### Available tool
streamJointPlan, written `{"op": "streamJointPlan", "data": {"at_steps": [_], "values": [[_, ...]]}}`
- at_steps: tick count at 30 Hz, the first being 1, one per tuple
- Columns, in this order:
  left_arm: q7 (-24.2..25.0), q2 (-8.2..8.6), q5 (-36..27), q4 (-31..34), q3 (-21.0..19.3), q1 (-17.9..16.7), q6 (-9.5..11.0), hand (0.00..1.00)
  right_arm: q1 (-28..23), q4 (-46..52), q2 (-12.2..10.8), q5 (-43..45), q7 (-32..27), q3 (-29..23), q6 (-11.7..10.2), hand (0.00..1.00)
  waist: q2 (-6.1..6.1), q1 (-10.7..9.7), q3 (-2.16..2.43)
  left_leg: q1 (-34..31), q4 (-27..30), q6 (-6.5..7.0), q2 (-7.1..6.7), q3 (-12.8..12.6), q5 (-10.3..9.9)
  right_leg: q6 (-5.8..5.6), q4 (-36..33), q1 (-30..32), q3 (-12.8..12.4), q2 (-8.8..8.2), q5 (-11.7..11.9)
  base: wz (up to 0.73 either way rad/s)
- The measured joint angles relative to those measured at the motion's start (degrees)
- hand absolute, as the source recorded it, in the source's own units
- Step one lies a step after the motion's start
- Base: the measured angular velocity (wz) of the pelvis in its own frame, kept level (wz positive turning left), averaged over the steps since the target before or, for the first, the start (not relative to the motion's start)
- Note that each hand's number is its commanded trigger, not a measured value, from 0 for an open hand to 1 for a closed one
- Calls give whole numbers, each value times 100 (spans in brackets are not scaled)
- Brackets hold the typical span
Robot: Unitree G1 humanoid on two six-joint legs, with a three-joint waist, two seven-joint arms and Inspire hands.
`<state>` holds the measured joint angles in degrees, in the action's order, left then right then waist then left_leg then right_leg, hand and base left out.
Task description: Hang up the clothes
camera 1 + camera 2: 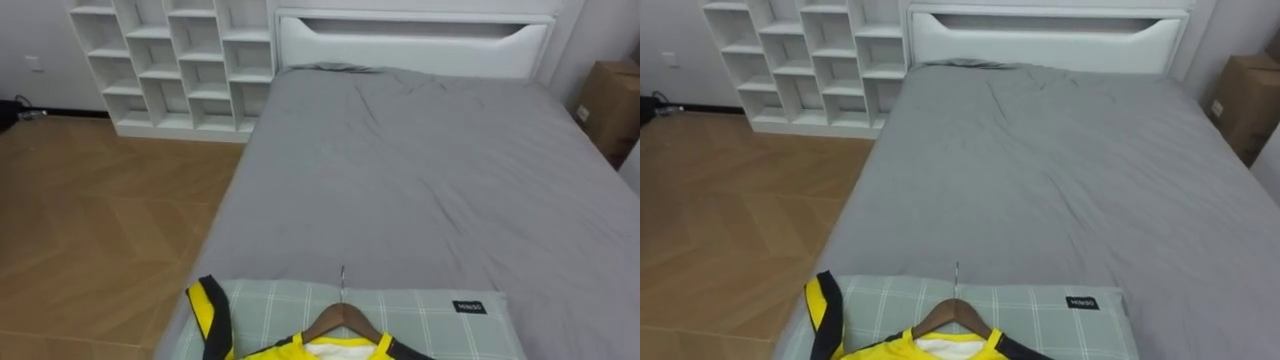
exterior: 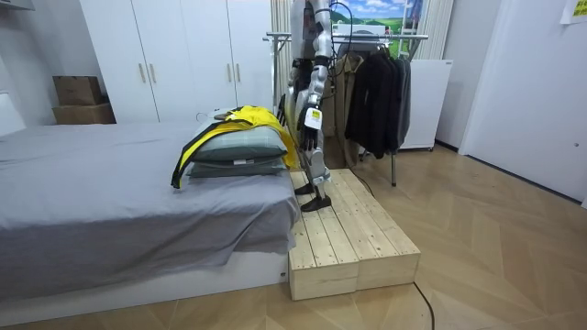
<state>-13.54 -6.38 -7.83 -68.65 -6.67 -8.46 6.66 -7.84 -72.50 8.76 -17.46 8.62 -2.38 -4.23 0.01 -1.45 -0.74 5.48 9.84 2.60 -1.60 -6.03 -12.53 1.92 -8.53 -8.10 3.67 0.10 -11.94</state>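
A yellow shirt with black trim (image 1: 902,347) lies on a wooden hanger (image 1: 953,316) at the near end of the bed; the hanger's metal hook (image 1: 957,276) points toward the headboard. Shirt and hanger rest on a green checked pillow (image 1: 1050,315). In the room view the yellow shirt (image 2: 240,126) tops stacked pillows (image 2: 240,156) at the bed's foot. I stand upright on a wooden platform (image 2: 348,234) just behind them, facing the bed. My left hand (image 2: 309,115) hangs at my side, close to the shirt and not touching it.
The grey bed (image 1: 420,170) stretches ahead to a white headboard (image 1: 410,40). White cube shelves (image 1: 170,60) stand at the far left and a cardboard box (image 1: 610,100) at the far right. Behind me a clothes rack (image 2: 367,38) holds dark garments (image 2: 376,92).
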Motion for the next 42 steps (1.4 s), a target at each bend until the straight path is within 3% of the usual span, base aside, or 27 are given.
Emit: {"op": "streamJointPlan", "data": {"at_steps": [4,8,10,15,20,28,34,36,42], "values": [[-509,-104,5,222,-62,0,149,0,18,66,23,56,-48,2,-9,0,25,17,-3,0,59,3,-4,-3,2,-20,-5,4,11,-6,-15,1],[-1123,-163,252,683,-497,-15,380,0,9,135,20,479,-167,-5,-10,0,-2,16,25,-75,179,5,-11,32,3,-18,-20,-16,83,-15,-23,8],[-1376,-232,335,921,-502,-14,470,0,0,136,20,585,-211,-8,-10,0,-36,11,55,-92,189,4,-15,93,3,-18,-13,-22,141,-19,-23,14],[-2137,-317,943,1465,-540,-28,656,0,22,137,24,728,-257,-65,-10,0,-9,29,54,-100,194,3,-13,101,2,-18,-8,-25,146,-12,-23,1],[-2795,-374,1471,1581,-540,39,795,0,22,142,35,780,-293,-66,-9,0,23,14,54,-53,184,3,-11,102,1,-17,-14,-67,146,-8,-23,0],[-3428,-398,2172,2337,-438,41,803,0,5,260,64,902,-407,-68,1,0,111,-15,71,-126,188,8,-15,177,-1,-11,-24,3,183,-7,-19,3],[-3577,-430,3538,2998,-396,76,812,0,-22,393,93,1103,-332,-175,2,0,170,-168,107,-136,263,7,-13,178,2,-9,-41,-13,206,-12,-18,0],[-3588,-455,3923,3270,-261,161,744,0,-22,391,102,1007,-253,-175,5,0,173,-293,100,-155,271,6,-10,190,1,-8,-29,-13,237,-14,-17,5],[-3529,-481,4744,3458,255,492,607,0,17,369,108,948,-215,-170,59,0,155,-310,86,-87,211,6,-6,130,1,-7,-29,-24,164,-6,-16,-6]]}}
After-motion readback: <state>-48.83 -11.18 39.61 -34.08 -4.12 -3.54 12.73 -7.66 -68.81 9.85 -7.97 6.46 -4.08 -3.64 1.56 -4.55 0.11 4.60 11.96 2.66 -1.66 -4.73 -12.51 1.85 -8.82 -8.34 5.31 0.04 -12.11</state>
